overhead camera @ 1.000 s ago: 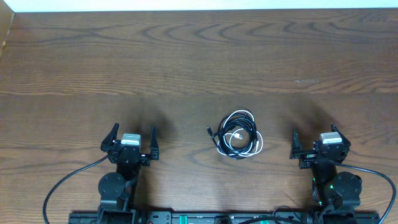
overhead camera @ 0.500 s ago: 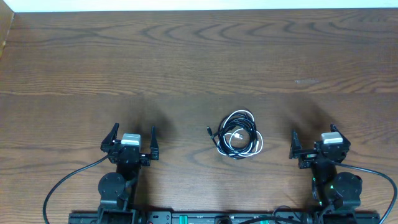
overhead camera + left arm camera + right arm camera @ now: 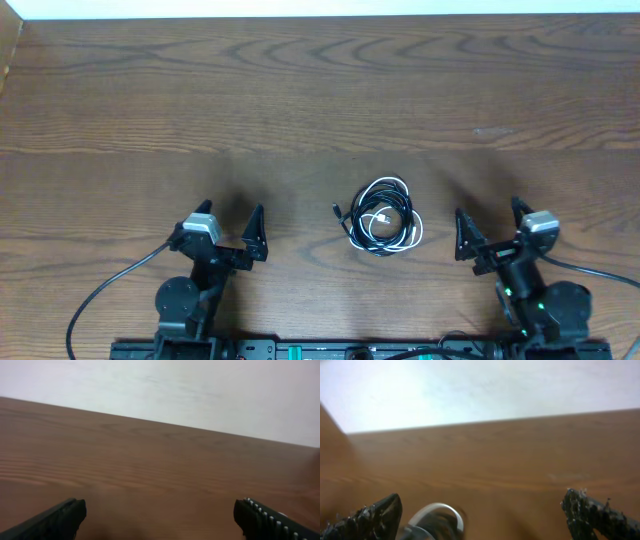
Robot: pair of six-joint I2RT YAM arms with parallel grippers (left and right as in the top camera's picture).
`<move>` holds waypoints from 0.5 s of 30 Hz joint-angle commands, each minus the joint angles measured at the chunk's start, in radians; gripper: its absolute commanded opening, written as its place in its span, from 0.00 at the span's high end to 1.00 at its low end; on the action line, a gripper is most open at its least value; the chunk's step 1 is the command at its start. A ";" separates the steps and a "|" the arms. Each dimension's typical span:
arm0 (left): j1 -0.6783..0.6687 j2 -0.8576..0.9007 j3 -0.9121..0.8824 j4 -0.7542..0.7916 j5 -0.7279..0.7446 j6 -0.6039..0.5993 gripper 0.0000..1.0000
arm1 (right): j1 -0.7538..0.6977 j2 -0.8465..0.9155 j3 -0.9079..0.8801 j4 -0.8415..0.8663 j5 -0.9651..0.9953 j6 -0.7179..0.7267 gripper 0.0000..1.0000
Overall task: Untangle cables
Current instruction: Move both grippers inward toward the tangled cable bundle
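**Overhead.** Table (image 3: 320, 90): dark brown wood, its grain running across and filling the view. A pale strip (image 3: 320, 8) is showing along the far edge. Cables (image 3: 385, 216): one black and one white, lying coiled together in a small bundle at the table's middle, between the two arms and touching neither. Left gripper (image 3: 228, 226) and right gripper (image 3: 490, 226): both standing wide open near the front edge, holding nothing.

**Left wrist.** Two dark fingers (image 3: 55, 520) are framing bare wood. A plain pale wall (image 3: 200, 390) is rising behind the far edge.

**Right wrist.** The fingers are spreading just as wide. The bundle is showing blurred, low and left between them.

**Change since a second ago.** Both grippers are now angling inward toward the bundle. The cables are lying as before.
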 commanded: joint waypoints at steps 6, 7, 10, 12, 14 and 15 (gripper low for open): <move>0.006 0.235 0.336 0.004 0.192 -0.172 0.00 | 0.010 0.210 0.345 -0.074 -0.169 0.100 0.01; 0.006 0.278 0.377 0.001 0.225 -0.172 0.00 | 0.010 0.248 0.382 -0.084 -0.198 0.100 0.01; 0.006 0.443 0.515 -0.008 0.363 -0.188 0.00 | 0.010 0.393 0.513 -0.116 -0.348 0.122 0.01; 0.006 0.529 0.583 -0.021 0.437 -0.202 0.00 | 0.010 0.473 0.585 -0.158 -0.407 0.157 0.01; 0.006 0.596 0.632 -0.021 0.501 -0.201 0.00 | 0.010 0.556 0.663 -0.245 -0.451 0.162 0.01; 0.006 0.622 0.649 -0.022 0.523 -0.201 0.00 | 0.010 0.599 0.703 -0.306 -0.454 0.161 0.01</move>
